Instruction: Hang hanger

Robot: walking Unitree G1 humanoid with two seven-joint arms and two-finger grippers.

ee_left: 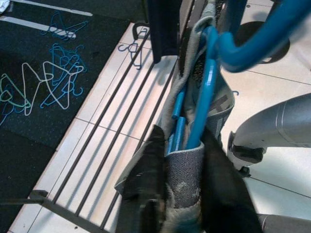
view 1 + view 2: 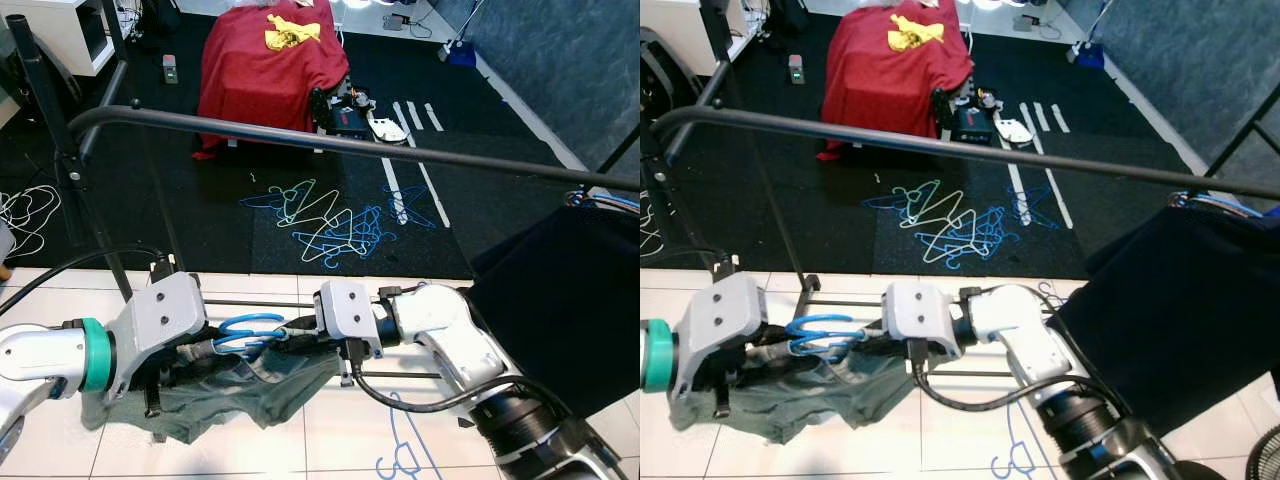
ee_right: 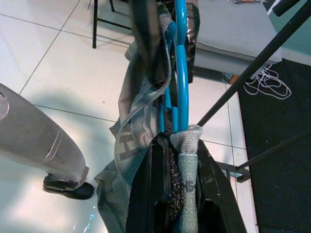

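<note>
Two grippers on one blue hanger (image 2: 245, 328), and it's draped with a grey-green garment (image 2: 235, 395). The left gripper (image 1: 177, 194) is clamped on one end of hanger and cloth together, the right gripper (image 3: 177, 194) clamped on the other end. The hanger's long axis runs left to right between them, its hook bending toward the black clothes rail (image 2: 330, 143). It's held low over the white tiled floor (image 2: 330, 430), below the rail and just in front of the rack's thin base bars (image 2: 250, 302). One dark garment (image 2: 560, 310) hangs at the rail's right end; the rest of the rail is bare. A tangle of hangers (image 2: 335, 222) lies on the black mat (image 2: 215, 225) beyond, and one red-covered chair (image 2: 265, 65) stands further back.
</note>
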